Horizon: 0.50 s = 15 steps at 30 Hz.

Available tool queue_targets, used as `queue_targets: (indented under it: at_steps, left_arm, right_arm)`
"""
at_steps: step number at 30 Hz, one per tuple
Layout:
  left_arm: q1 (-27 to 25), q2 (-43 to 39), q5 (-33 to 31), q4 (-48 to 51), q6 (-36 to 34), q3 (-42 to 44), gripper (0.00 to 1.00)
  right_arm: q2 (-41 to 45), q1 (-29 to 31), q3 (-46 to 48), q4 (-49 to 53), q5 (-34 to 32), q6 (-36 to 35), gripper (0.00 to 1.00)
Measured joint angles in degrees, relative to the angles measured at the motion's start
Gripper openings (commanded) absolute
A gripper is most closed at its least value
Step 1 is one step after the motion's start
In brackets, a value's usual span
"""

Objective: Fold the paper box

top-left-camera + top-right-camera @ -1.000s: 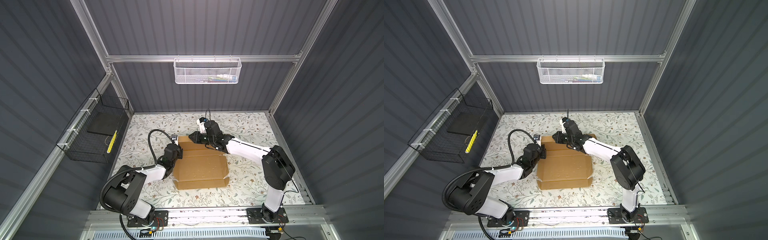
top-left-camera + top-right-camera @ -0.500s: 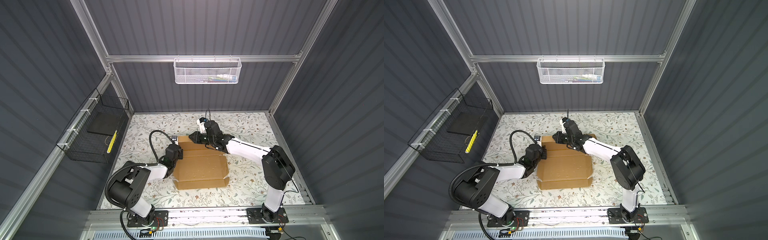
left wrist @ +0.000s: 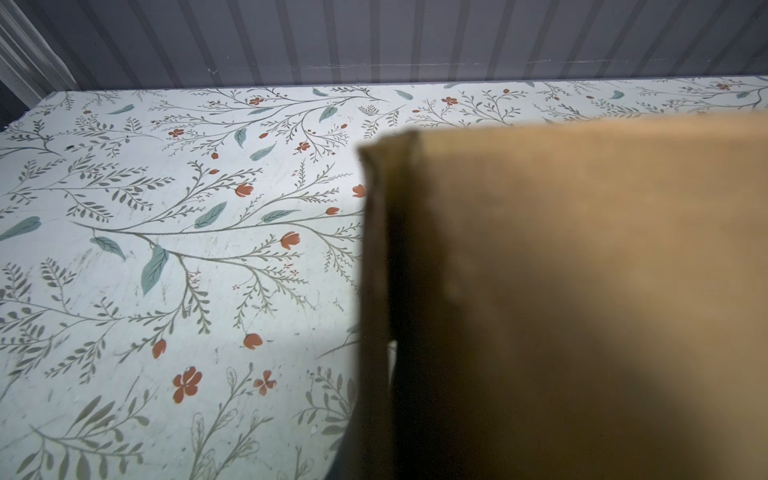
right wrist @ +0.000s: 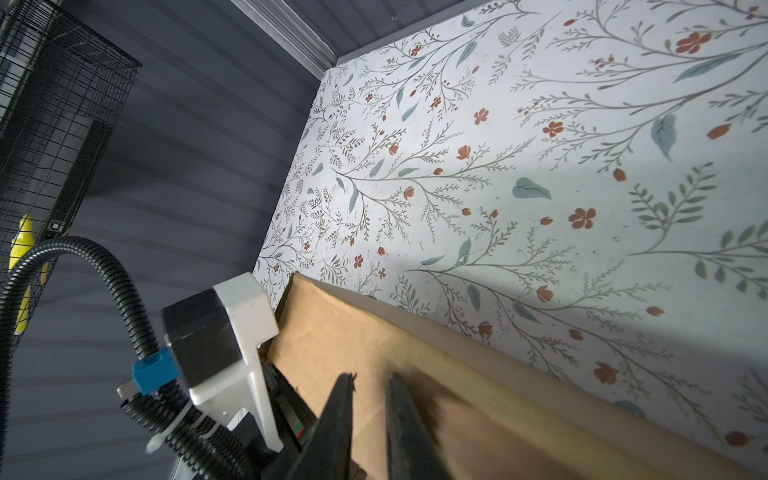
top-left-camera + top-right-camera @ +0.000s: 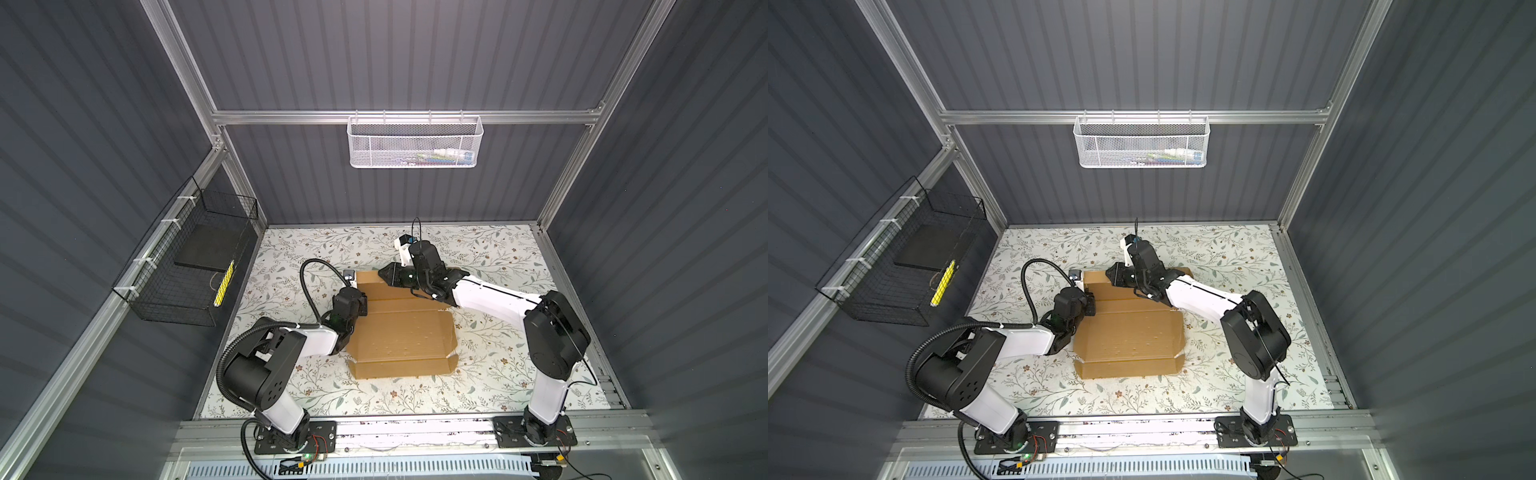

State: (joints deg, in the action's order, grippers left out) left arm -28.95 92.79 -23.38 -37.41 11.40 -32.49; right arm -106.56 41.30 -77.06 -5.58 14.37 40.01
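The paper box (image 5: 401, 336) (image 5: 1129, 332), brown cardboard, lies partly folded mid-table with its far panel raised. My left gripper (image 5: 362, 300) (image 5: 1091, 305) is at the box's left wall. In the left wrist view that wall (image 3: 374, 257) runs straight into the jaws. One dark finger lies against its outer face and the other is hidden behind the cardboard. My right gripper (image 5: 382, 275) (image 5: 1109, 274) (image 4: 370, 378) is up at the far panel (image 4: 332, 332). A narrow gap shows between its fingers, with nothing in it.
A black wire basket (image 5: 187, 266) on the left wall holds a black slab (image 5: 208, 249) and a yellow item (image 5: 223, 282). A white mesh basket (image 5: 415, 141) hangs on the back wall. The left arm's camera mount (image 4: 216, 332) is close beside my right fingers. The floral table (image 5: 498, 257) extends around the box.
The left arm's elbow has swung lower and nearer the box while its gripper stays at the box's left wall. The right arm and the box have not visibly moved.
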Motion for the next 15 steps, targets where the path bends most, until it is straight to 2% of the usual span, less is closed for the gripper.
queue_targets:
  at_steps: [7, 9, 15]
  left_arm:
    - [0.0, 0.0, -0.1, 0.0, 0.0, 0.0, 0.01]
    - [0.0, 0.0, -0.2, 0.0, 0.0, 0.0, 0.01]
    - [0.0, 0.0, -0.3, 0.0, 0.2, 0.0, 0.19]
  right_arm:
    - [0.0, 0.0, 0.0, 0.0, 0.0, 0.0, 0.20]
    - [0.0, 0.0, 0.0, 0.0, 0.0, 0.0, 0.20]
    - [0.0, 0.0, 0.0, 0.0, 0.0, 0.0, 0.20]
